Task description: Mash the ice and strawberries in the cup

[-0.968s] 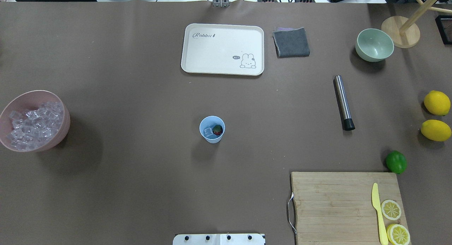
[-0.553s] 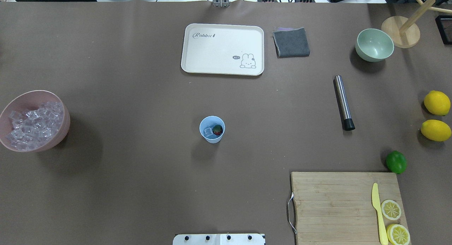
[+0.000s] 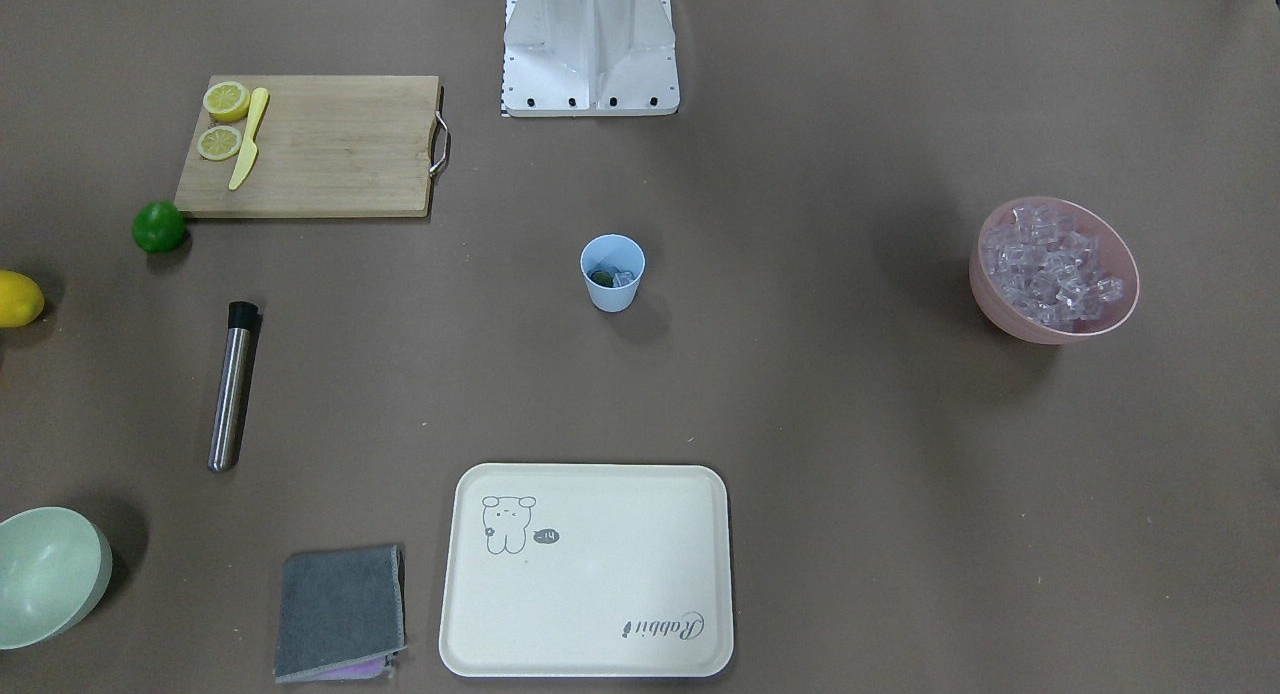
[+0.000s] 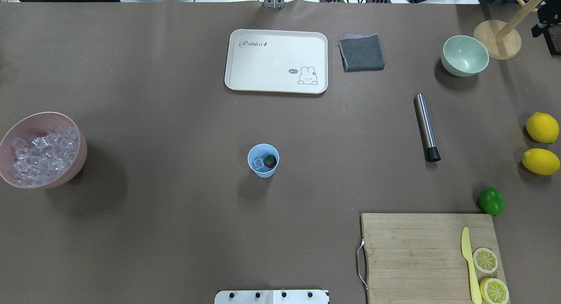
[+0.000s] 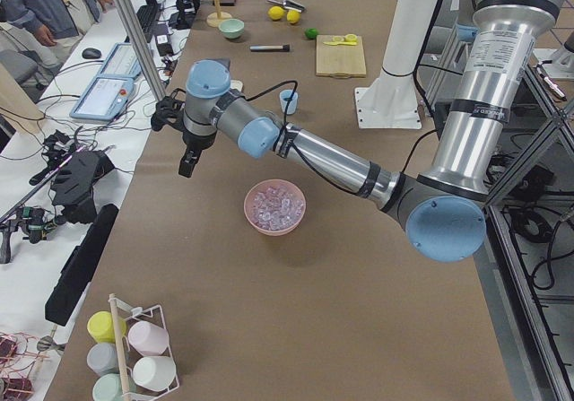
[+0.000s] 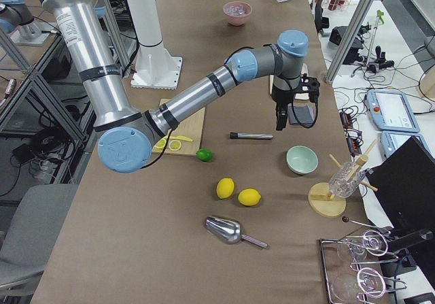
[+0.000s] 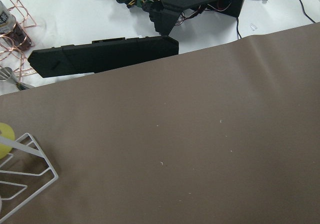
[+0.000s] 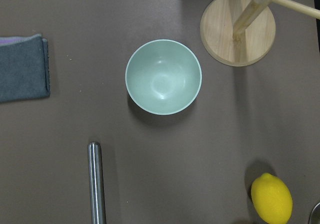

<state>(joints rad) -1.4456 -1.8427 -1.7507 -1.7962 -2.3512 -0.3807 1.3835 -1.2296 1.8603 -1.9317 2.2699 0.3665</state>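
Observation:
The pale-blue cup (image 4: 263,160) stands upright mid-table, also seen from the front (image 3: 612,272). Inside it lie a red strawberry (image 4: 270,161) and a clear ice cube (image 4: 258,164). More ice (image 4: 39,155) fills a pink bowl (image 4: 44,118) at the left edge. My left gripper (image 5: 186,163) hangs off the table's far edge beyond the pink bowl; it is open. My right gripper (image 6: 280,120) hovers high between the grey cloth and the green bowl; it is open too. No fingers show in the wrist views.
A steel rod with a black tip (image 4: 426,128) lies right of the cup. Cream tray (image 4: 276,32), grey cloth (image 4: 361,52), green bowl (image 4: 464,55) and wooden stand (image 4: 497,39) line the far side. Lemons (image 4: 542,127), lime (image 4: 491,200), cutting board (image 4: 416,256) with knife.
A dark part of the right arm has come into the overhead view's top right corner. Nothing on the table has moved.

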